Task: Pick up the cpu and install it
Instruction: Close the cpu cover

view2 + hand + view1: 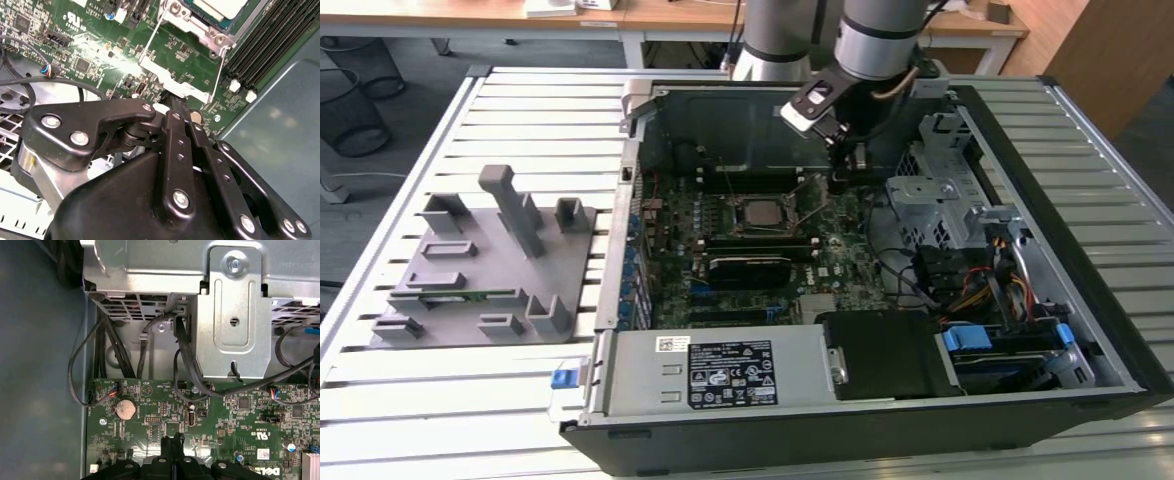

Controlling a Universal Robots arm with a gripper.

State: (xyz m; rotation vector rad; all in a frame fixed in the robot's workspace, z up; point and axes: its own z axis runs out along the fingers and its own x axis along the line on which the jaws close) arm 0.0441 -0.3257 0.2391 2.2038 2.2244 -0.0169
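One relation counts for me: the cpu [758, 212] lies flat in the socket [734, 224], and my gripper [841, 180] stands tips-down just beside the socket, on its side toward the drive cage [927, 195]. The jaws are pressed together on nothing (clearest in the first wrist view).

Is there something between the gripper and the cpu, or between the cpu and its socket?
The cpu already sits in its socket, so nothing blocks that. Between the gripper and the cpu lies the socket's folded-open metal plate, in the second wrist view; the shut jaws seem to touch its edge.
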